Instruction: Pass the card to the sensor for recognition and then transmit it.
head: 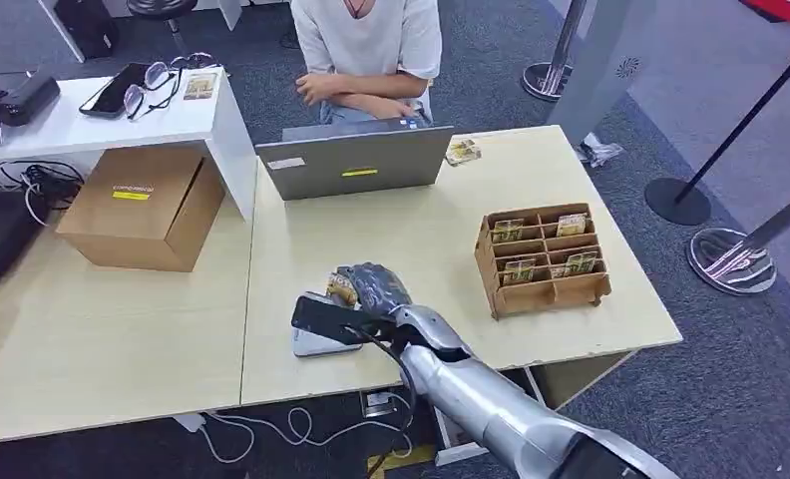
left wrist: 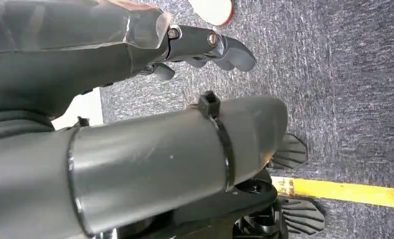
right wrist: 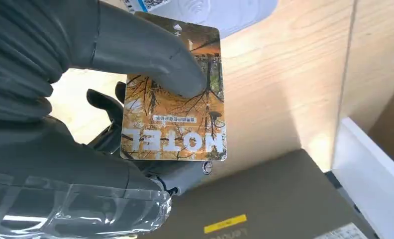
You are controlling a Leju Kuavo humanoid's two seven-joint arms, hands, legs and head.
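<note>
Right hand pinches the card, thumb pressed on its face. Card sits just past the far edge of the sensor on the bench, flat side facing it; short move back over it should register. Left hand hangs over the floor, fingers loosely apart, holding nothing.

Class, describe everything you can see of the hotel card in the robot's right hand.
The card is a flat, thin rectangle with rounded corners, seemingly plastic, printed with an orange-brown scene of bare trees and the white word HOTEL, which reads upside down in the right wrist view. The right hand holds it: the thick grey thumb presses on its printed face and dark fingers lie behind it. It hangs above the light wooden table, near the white sensor.
</note>
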